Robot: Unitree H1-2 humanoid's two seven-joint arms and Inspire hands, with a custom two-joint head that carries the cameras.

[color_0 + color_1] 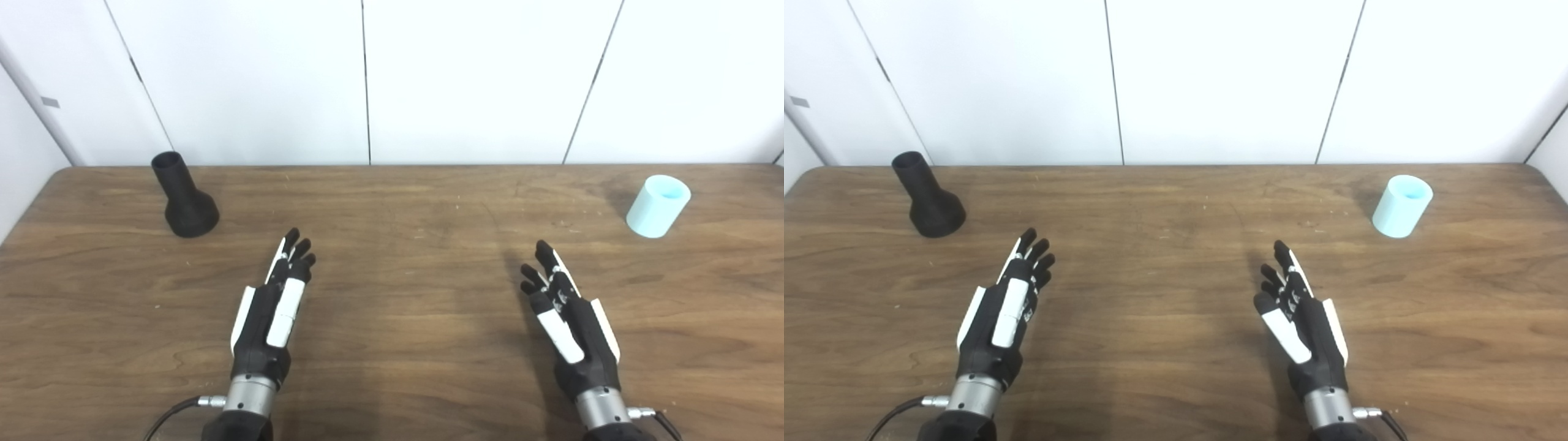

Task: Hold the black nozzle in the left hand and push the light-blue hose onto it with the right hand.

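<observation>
**Both hands empty above the bench, nozzle and hose at opposite far corners**

A brown wood-grain bench [404,343] fills the lower part of both views, its far edge meeting a white panelled wall [478,73].

The left hand [272,312] hovers over the near-left part of the bench, its arm coming in from the bottom edge. Its fingers are stretched forward and lie fairly close to one another, holding nothing. The right hand [566,318] sits in the same way over the near-right part, fingers extended toward the far edge and slightly fanned, also empty. Whether either palm touches the wood or floats just above it is hard to judge from this angle; the soft shadows under them suggest they are raised.

The black nozzle [185,199] stands near the far-left corner, wide flared base down on the bench and narrow open neck pointing up, leaning a little toward the wall. It is well apart from the left hand.

The light-blue hose [658,206], a short open-topped cylinder, stands near the far-right corner, tipped slightly to the right in the picture, well apart from the right hand.
</observation>
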